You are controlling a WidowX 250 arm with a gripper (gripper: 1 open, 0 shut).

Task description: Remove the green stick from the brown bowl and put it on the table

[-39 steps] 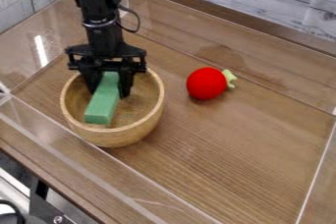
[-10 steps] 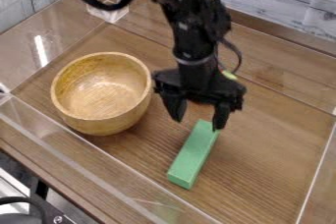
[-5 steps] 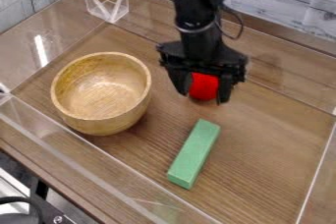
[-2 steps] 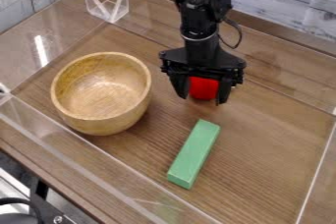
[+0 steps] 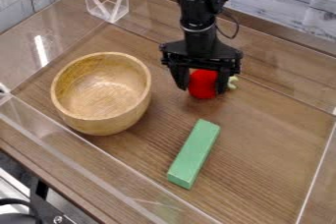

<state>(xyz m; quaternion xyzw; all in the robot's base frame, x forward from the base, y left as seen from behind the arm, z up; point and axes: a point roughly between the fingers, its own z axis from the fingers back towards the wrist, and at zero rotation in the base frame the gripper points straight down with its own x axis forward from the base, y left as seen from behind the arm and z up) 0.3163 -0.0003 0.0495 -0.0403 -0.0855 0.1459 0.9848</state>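
Wood-grain table (image 5: 276, 144), green stick (image 5: 195, 153) flat; jaws wide apart astride red ball (image 5: 202, 83).

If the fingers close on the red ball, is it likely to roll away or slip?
The red ball looks round and smooth, so it could probably roll if nudged. Its small green stem might stop a long roll. The open gripper straddles it, so a centred squeeze seems likely to hold it.
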